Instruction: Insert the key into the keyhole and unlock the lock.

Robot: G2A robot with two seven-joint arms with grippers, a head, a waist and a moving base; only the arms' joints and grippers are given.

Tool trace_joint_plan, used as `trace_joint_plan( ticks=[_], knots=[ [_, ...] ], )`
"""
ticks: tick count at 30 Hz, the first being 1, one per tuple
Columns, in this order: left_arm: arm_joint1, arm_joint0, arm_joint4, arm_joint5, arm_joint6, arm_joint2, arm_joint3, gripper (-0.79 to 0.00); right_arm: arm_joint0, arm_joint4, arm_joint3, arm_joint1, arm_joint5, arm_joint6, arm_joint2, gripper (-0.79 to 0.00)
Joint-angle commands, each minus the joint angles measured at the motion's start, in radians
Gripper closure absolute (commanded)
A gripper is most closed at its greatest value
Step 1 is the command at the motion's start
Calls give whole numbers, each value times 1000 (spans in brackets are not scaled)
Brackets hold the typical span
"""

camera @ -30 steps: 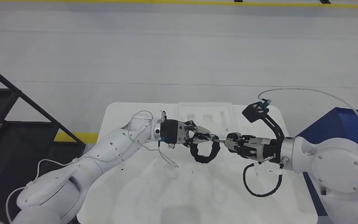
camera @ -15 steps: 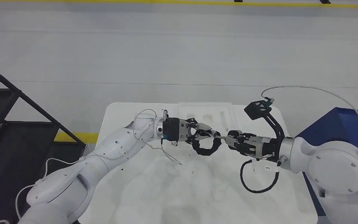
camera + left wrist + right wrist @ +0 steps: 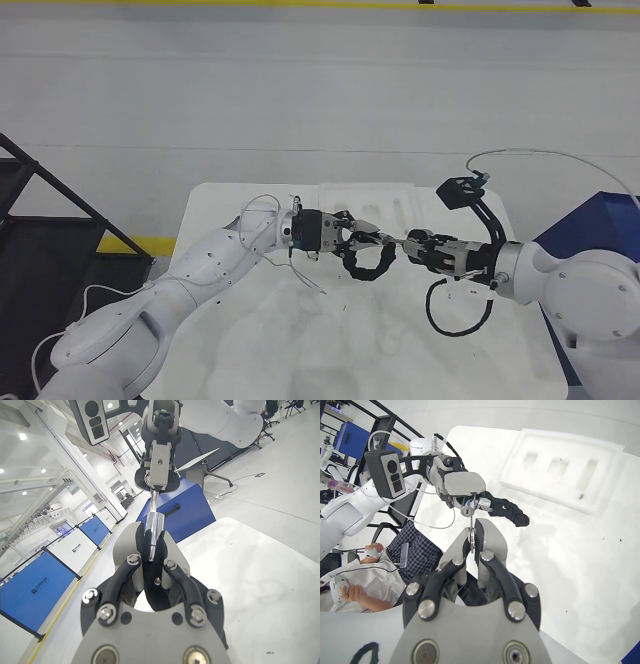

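We find L gripper fingers pinching lock cylinder, held above desk centre, nr far edge. R gripper fingers pinch key. Blade meets keyhole, depth unclear, key head mostly hidden.

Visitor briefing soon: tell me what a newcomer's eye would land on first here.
Two claws meet above the white table: the left claw shut on a chrome lock with a black cable loop, the right claw pinching a small key whose tip is at the lock's keyhole end. A white foam tray lies at the table's far edge.
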Motion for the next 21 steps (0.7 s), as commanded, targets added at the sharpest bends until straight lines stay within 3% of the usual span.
trace_joint_plan(
  ticks=[1,21],
  knots=[
    [-1,2,3,-1,-5,-5,0,0,2,3,2,0,1,0,-2,0],
    [-1,21,45,-26,-25,-57,-15,0,27,-9,20,5,23,2,-33,0]
  ],
)
